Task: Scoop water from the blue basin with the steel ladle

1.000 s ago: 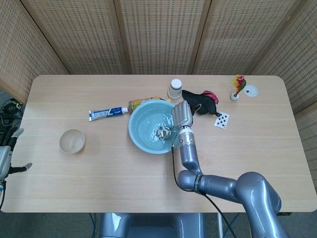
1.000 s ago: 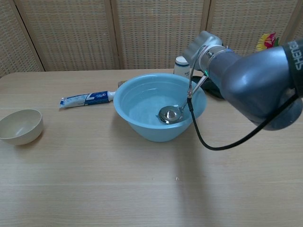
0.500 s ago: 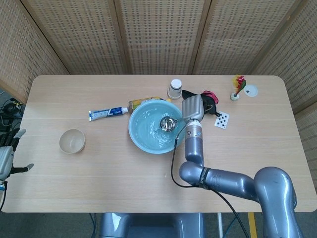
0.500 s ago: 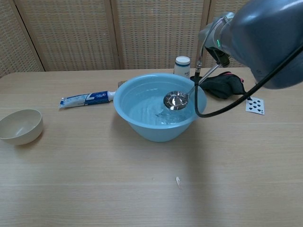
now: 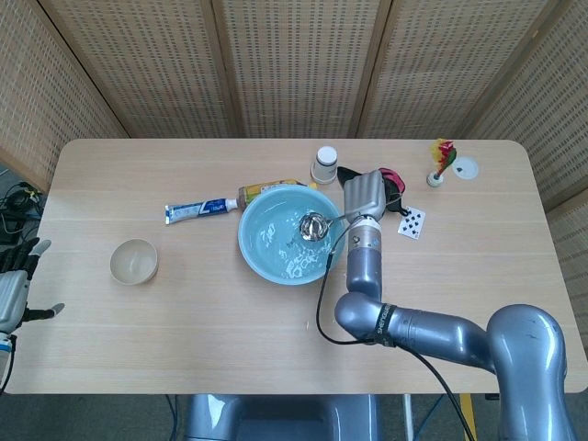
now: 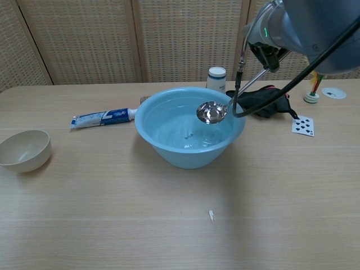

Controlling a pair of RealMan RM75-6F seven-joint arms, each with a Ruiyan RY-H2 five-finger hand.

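Lifting clear of the round light-blue plastic basin [image 6: 169,147] at frame centre, the steel ladle [image 6: 212,112], clamped in the right hand [image 5: 365,195], has risen since a second ago, probably carrying water; scooping looks nearly complete.

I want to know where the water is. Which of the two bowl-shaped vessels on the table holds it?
The blue basin in the middle holds the water, under the steel ladle. The small beige bowl at the table's left looks empty.
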